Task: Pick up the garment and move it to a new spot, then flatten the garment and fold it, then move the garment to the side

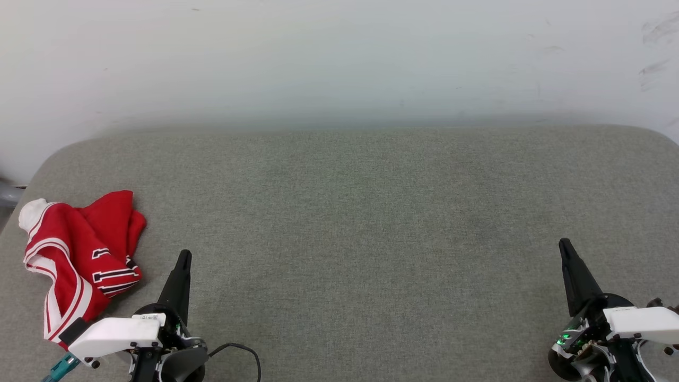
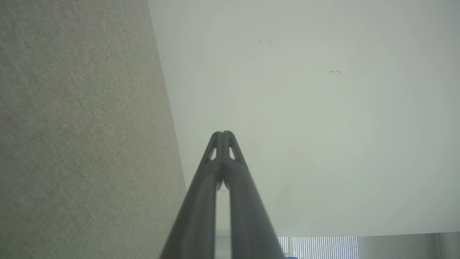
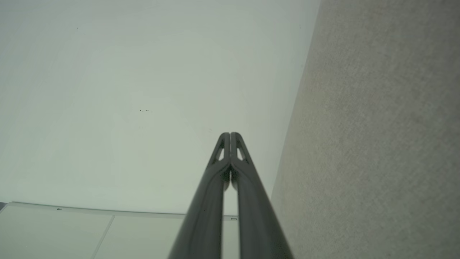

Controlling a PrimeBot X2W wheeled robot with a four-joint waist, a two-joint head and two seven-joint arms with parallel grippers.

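Note:
The garment (image 1: 79, 260), red with white striped trim and black white-outlined lettering, lies crumpled in a heap at the left edge of the grey fabric surface (image 1: 360, 239). My left gripper (image 1: 184, 255) hovers just to the right of the heap, apart from it, fingers pressed together and empty. In the left wrist view the left gripper (image 2: 222, 133) points along the surface toward the pale wall with its tips touching. My right gripper (image 1: 563, 243) stands far off at the lower right, shut and empty. The right wrist view shows the right gripper (image 3: 230, 134) with tips closed too.
A pale wall (image 1: 339, 58) rises behind the surface's rounded far edge. A black cable (image 1: 241, 350) loops beside the left wrist. Bare grey fabric stretches between the two grippers.

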